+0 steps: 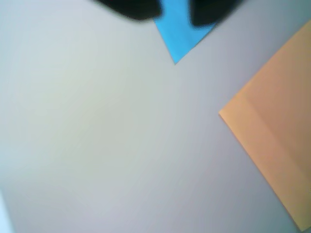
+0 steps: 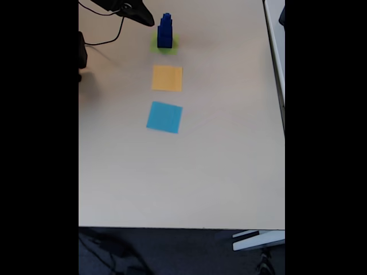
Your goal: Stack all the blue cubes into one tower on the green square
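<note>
Fixed view: tower (image 2: 165,30) stands upright on green square (image 2: 166,44); end effector (image 2: 144,19) just left of tower, apart from it. Fingers' state: can't tell.

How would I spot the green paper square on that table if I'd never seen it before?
In the fixed view, find the pale table and the column of three paper squares running up its middle. The green square is the topmost one, above the orange square and the light-blue square. It alone carries the tower of dark blue cubes.
</note>
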`<state>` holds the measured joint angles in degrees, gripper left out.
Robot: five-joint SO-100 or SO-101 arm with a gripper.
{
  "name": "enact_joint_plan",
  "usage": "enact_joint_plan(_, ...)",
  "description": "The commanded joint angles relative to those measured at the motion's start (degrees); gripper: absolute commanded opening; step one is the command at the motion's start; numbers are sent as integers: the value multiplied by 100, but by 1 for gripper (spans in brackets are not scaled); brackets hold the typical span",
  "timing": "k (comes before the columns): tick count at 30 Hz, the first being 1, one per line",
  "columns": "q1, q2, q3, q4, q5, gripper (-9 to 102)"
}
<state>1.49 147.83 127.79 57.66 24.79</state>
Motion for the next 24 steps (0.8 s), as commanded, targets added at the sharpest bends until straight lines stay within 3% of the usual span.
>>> enact_joint_plan(1, 79, 835, 694, -483, -105, 0)
enact_joint_plan(8, 105, 2637, 2584, -1020, -237, 0)
enact_joint_plan(15, 237, 4588, 4087, -993, -606, 0)
enact_joint_plan(24, 325, 4579, 4386, -747, -879, 0)
